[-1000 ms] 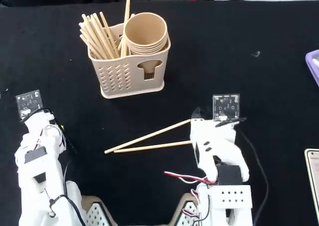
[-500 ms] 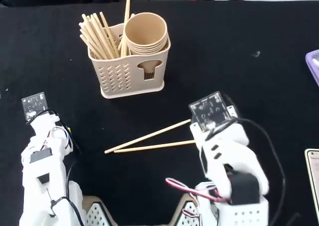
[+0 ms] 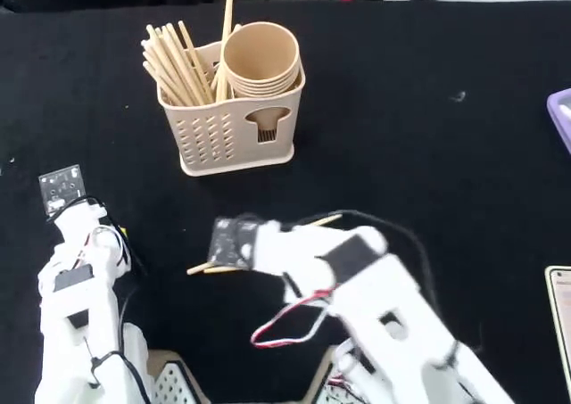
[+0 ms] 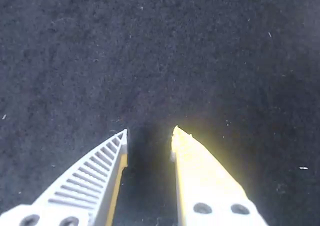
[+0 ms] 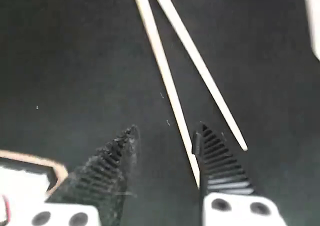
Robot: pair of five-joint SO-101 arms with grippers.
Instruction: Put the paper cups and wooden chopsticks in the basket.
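The right arm [image 3: 357, 270] has swung left over the two loose chopsticks [image 5: 165, 76] at lower centre. The right gripper [image 5: 167, 131] is spread apart astride one stick. The left gripper [image 4: 150, 131] is released above the black cloth [image 4: 160, 46].

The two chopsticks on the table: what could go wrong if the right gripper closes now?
1. The open right gripper has only one loose chopstick between its fingers; the other chopstick lies outside, so it may be left behind.
2. The grip would fall near the stick's end, so it could tilt or slip.
3. The basket is already crowded, so insertion may jam.
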